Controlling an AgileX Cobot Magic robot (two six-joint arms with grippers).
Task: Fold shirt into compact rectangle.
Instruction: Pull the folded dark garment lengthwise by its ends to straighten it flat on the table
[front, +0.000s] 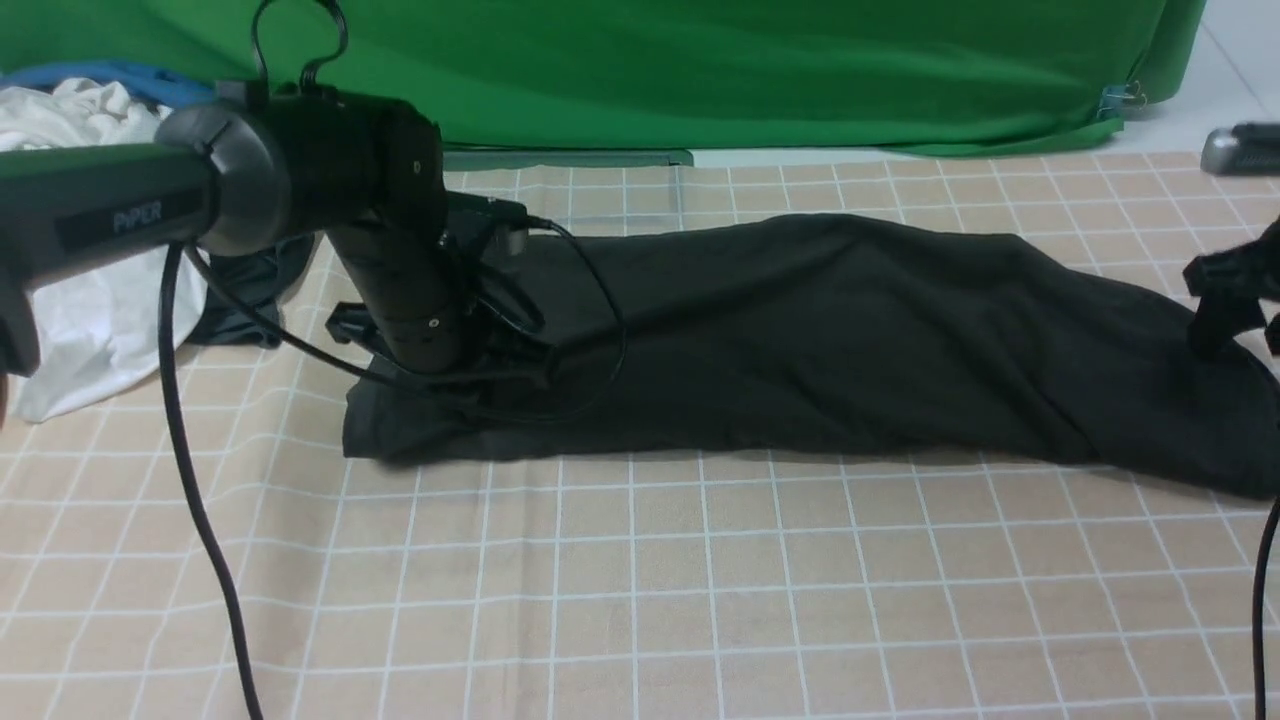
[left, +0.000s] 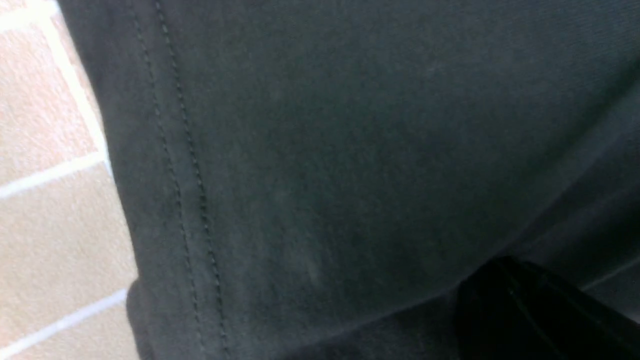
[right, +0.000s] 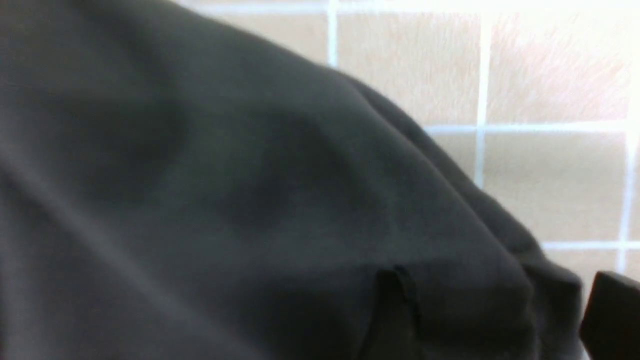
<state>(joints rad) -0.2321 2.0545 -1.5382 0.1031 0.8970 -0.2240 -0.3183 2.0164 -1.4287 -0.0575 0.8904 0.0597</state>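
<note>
The large black cotton T-shirt (front: 900, 340) lies across the far half of the beige desk (front: 640, 590) patterned with white grid lines, as a long, wide band running from beneath the left arm to the right. Creases slant over its right part, and the front view cuts off its right end. A double-stitched hem shows in the left wrist view.

At the left part of the shirt, the black left end effector (left: 500, 267) is clenched, its tips together at a fold; whether cloth is pinched in them I cannot tell. The black right end effector (right: 495, 295) is released, its fingers spread apart, with the shirt's edge between them.

Beyond the shirt hangs a green cloth (front: 760, 75). To the left, partly behind the grey-and-black left arm (front: 300, 160), are a crumpled white garment (front: 110, 320), a dark garment (front: 245, 295) beside it and a blue cloth (front: 125, 78) at the back.
</note>
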